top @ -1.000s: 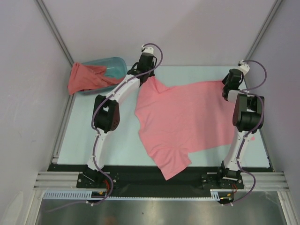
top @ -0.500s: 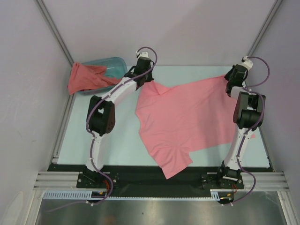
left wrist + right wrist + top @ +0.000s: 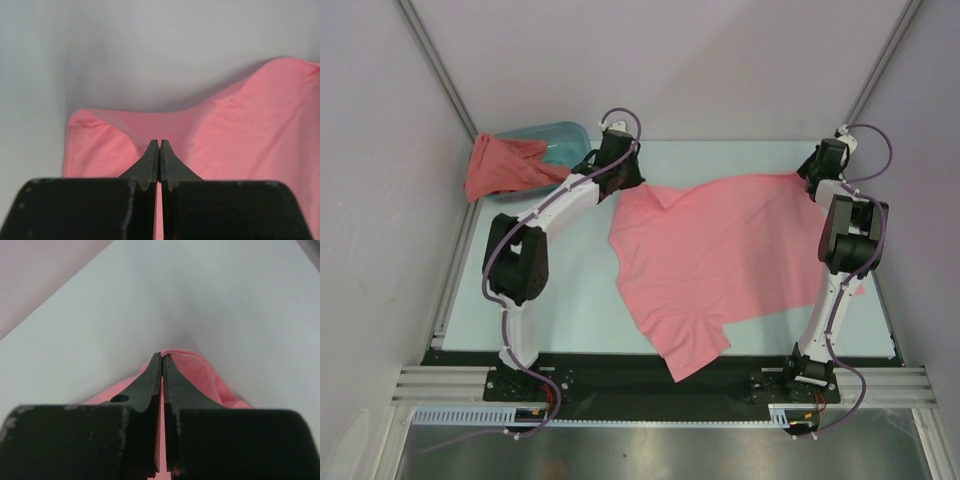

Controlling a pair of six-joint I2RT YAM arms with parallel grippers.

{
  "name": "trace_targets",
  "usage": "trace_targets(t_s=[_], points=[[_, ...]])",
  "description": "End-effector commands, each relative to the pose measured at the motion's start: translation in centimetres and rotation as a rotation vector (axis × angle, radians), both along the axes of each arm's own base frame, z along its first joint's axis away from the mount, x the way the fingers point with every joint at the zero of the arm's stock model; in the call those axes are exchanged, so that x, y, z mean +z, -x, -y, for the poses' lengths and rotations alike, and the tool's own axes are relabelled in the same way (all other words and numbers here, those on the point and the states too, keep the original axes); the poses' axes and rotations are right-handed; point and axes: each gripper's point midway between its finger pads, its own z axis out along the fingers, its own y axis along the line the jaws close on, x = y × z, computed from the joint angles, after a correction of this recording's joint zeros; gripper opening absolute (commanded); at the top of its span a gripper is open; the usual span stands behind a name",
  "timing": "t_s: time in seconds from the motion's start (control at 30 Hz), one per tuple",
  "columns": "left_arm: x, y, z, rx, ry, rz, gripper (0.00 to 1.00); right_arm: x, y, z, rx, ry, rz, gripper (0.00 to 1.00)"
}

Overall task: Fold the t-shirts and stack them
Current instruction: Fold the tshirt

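Top external shows me the pink shirt spread on the table. My left gripper and right gripper each pinch a far corner. The red shirt drapes over the tub.

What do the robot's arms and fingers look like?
Both the left arm and right arm are white tubes with chunky black joints. A thin purplish-grey cable loops along each one. The left fingers and right fingers are black, flat and taper to points, with pale scuffs on their black mounts.
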Motion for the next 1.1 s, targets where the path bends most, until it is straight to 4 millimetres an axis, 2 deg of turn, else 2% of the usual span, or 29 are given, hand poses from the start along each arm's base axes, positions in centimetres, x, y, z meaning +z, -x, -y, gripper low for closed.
trace_targets(t_s=[0.0,0.07,0.1,0.17,0.23,0.27,0.43,0.57,0.67,0.9,1.07], points=[[4.6,2.0,1.0,-0.031,0.088,0.051,0.0,3.5,0.9,0.3,-0.016,-0.024,0.014,0.0],[4.3,3.0,1.2,-0.038,0.078,0.044,0.0,3.8,1.2,0.2,-0.015,-0.03,-0.009,0.0],[5.1,3.6,1.2,-0.036,0.088,0.053,0.0,3.9,1.8,0.3,-0.024,-0.032,-0.03,0.0],[4.6,4.5,1.2,-0.036,0.09,0.039,0.01,4.1,2.2,0.5,-0.033,-0.032,-0.041,0.0],[5.3,5.4,1.4,-0.041,0.102,0.049,0.0,3.9,3.1,0.8,-0.046,-0.047,-0.071,0.0],[4.7,6.0,1.4,-0.046,0.099,0.034,0.0,3.9,3.3,1.0,-0.051,-0.052,-0.076,0.0],[5.1,8.1,1.7,-0.075,0.131,0.029,0.0,4.1,3.9,2.0,-0.069,-0.05,-0.086,0.0],[4.2,10.0,1.7,-0.097,0.125,0.008,0.0,4.1,4.3,2.5,-0.074,-0.05,-0.103,0.0],[4.1,10.8,1.9,-0.112,0.127,0.002,0.0,4.7,5.0,2.6,-0.077,-0.052,-0.104,0.0],[4.6,12.6,3.1,-0.15,0.17,-0.007,0.0,4.1,6.5,3.1,-0.1,-0.049,-0.122,0.0],[3.9,14.4,3.5,-0.153,0.178,-0.022,0.0,3.7,7.1,3.2,-0.107,-0.056,-0.132,0.0]])
